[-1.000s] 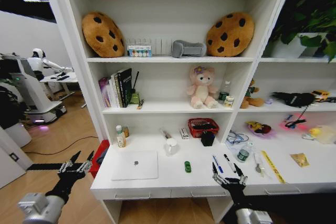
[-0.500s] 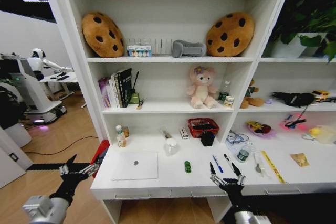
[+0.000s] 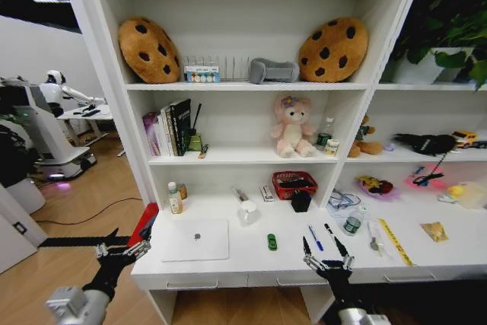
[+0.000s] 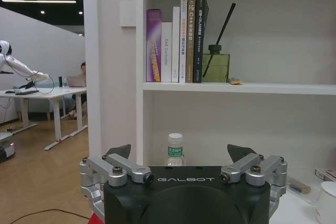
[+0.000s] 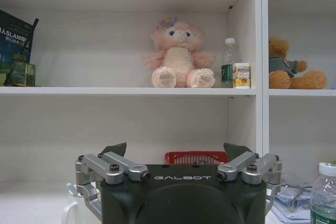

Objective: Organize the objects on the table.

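Observation:
On the long white table [image 3: 251, 262] lie a silver laptop [image 3: 195, 240], a tiny green toy car [image 3: 272, 242], a blue pen [image 3: 314, 237], a black pen [image 3: 332, 234], a small jar [image 3: 351, 224] and a yellow ruler [image 3: 396, 242]. My left gripper [image 3: 122, 248] hangs open off the table's left end, level with the laptop. In its wrist view the left gripper [image 4: 180, 153] faces the shelf unit, jaws wide. My right gripper [image 3: 324, 253] stands open over the front edge, just short of the pens. The right gripper [image 5: 176, 150] holds nothing.
At the back of the table stand a small bottle [image 3: 175, 199], a white cup [image 3: 248, 211], a red basket [image 3: 294, 183] and a black box [image 3: 301, 201]. Shelves with books, plush toys and cookie cushions rise above. A red object [image 3: 143, 227] sits beside the table's left end.
My left gripper has come lower and rightward, closer to the table's left end. My right gripper has shifted slightly left along the front edge. Nothing on the table has moved.

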Robot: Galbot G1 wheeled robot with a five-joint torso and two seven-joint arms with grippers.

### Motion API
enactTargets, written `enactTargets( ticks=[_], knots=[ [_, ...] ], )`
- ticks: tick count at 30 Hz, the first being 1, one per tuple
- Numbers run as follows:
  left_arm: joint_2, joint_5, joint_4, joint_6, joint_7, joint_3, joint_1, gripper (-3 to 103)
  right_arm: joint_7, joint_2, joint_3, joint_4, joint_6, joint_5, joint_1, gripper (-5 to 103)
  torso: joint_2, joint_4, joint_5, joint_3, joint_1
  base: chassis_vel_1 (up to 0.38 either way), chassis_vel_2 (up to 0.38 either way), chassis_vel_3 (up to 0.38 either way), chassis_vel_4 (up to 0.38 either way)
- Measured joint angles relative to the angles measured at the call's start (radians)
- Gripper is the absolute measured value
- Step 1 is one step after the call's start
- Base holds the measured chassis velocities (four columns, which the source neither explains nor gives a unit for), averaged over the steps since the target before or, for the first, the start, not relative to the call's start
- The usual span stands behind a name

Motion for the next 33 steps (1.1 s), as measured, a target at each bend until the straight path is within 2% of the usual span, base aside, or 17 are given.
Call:
enactTargets(
  ticks=[13, 17, 20, 27, 29, 31, 33],
  knots=[
    [-0.034, 0.028, -0.007, -0.008, 0.003, 0.009, 0.018, 100, -0.01, -0.027, -0.004, -0.025, -0.022, 0.023, 0.024, 100, 0.0, 0.0, 0.0, 0.0, 0.0, 0.0, 0.0, 0.0, 0.0],
    [-0.038, 0.035, -0.007, -0.008, 0.005, 0.016, 0.019, 100, 0.003, -0.047, -0.007, -0.054, -0.071, 0.062, 0.051, 100, 0.0, 0.0001, 0.0, 0.0, 0.0, 0.0, 0.0, 0.0, 0.0],
    [-0.034, 0.044, -0.001, -0.008, 0.005, 0.031, 0.016, 100, 0.005, -0.075, -0.013, -0.105, -0.142, 0.068, 0.078, 100, 0.0, 0.0001, -0.0001, 0.0, 0.0, 0.0, 0.0, 0.0, 0.0],
    [-0.017, 0.054, 0.007, -0.009, 0.007, 0.046, 0.018, 100, 0.02, -0.107, -0.033, -0.169, -0.209, 0.073, 0.12, 100, 0.0, -0.0004, -0.0001, 0.0, 0.0, 0.0, 0.0, 0.0, 0.0],
    [-0.018, 0.059, 0.009, -0.013, 0.01, 0.044, 0.026, 100, 0.021, -0.131, -0.056, -0.207, -0.23, 0.081, 0.155, 100, 0.0, -0.0001, 0.0001, 0.0, 0.0, 0.0, 0.0, 0.0, 0.0],
    [-0.022, 0.062, 0.009, -0.014, 0.012, 0.039, 0.035, 100, 0.03, -0.184, -0.111, -0.267, -0.274, 0.141, 0.241, 100, 0.0, 0.0001, 0.0003, 0.0, 0.0, 0.0, 0.0, 0.0, 0.0],
    [-0.022, 0.064, 0.009, -0.014, 0.013, 0.038, 0.037, 100, 0.03, -0.204, -0.128, -0.283, -0.282, 0.158, 0.272, 100, 0.0, 0.0001, 0.0, 0.0, 0.0, 0.0, 0.0, 0.0, 0.0]
  ],
)
